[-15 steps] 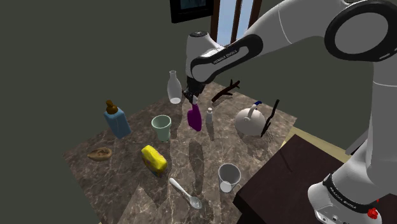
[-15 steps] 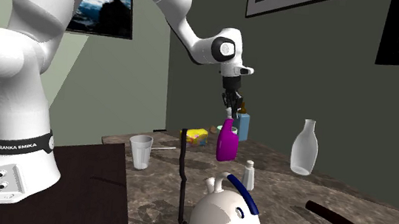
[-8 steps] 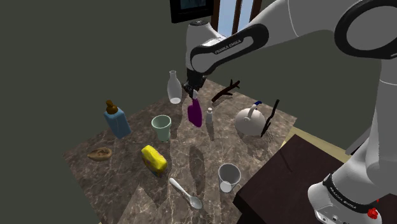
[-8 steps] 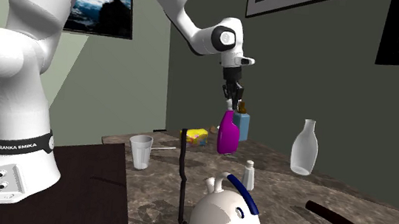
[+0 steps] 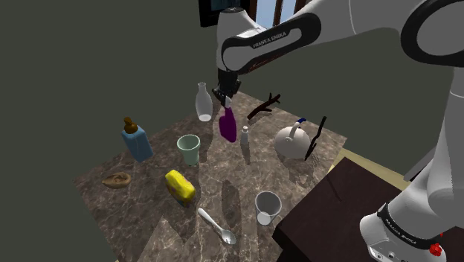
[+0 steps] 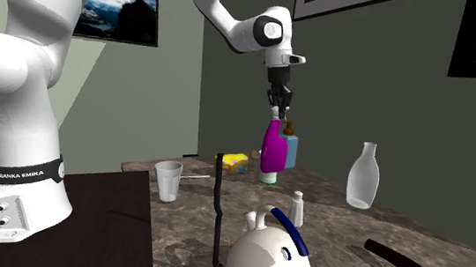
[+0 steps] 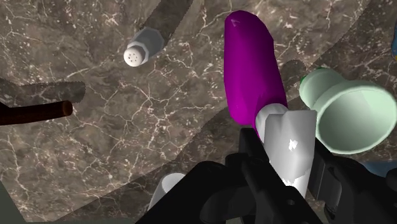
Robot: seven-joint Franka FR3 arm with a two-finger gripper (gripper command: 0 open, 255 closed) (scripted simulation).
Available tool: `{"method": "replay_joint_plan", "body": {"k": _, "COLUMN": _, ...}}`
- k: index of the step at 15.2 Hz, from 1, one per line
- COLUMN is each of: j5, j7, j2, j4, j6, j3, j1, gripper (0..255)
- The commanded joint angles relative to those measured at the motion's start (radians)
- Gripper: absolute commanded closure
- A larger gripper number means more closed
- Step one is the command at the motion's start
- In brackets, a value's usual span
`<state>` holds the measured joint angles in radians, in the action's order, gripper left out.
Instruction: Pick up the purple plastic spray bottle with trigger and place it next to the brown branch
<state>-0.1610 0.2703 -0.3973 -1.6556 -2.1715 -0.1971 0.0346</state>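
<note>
Carry step is judged in hand. The purple spray bottle (image 5: 227, 125) is clamped at its white trigger head by the gripper (image 5: 227, 95), with the fingers narrowed onto the head and the body hanging down over the marble table (image 5: 149, 216). The bottle is seen off the surface, mid-table, between the green cup (image 5: 189, 148) and the white shaker (image 5: 245, 135). The brown branch (image 5: 263, 108) is found near, at about 2 o'clock from the bottle in the shoulder view.

The next move is judged to call for a short shift toward 2 o'clock, then a lowering beside the branch, with the shaker kept clear.

Hard to make out:
- The trigger itself is covered by the fingers (image 7: 254, 162).
- One end of the branch is cut off in the wrist view.
- The gap under the bottle's base cannot be told exactly.
- The cup is partly hidden behind the bottle in the second exterior view.
</note>
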Motion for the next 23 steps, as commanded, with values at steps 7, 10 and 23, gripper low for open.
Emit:
{"method": "replay_joint_plan", "body": {"k": 7, "j5": 0.012, "j7": -0.013, "j2": 0.029, "j4": 0.066, "j6": 0.094, "j3": -0.005, "j1": -0.001, "gripper": 255}}
{"method": "replay_joint_plan", "body": {"k": 10, "j5": 0.016, "j7": -0.017, "j2": 0.037, "j4": 0.095, "j6": 0.131, "j3": -0.007, "j1": -0.001, "gripper": 255}}
{"method": "replay_joint_plan", "body": {"k": 23, "j5": 0.025, "j7": -0.032, "j2": 0.049, "j4": 0.252, "j6": 0.299, "j3": -0.011, "j1": 0.004, "gripper": 255}}
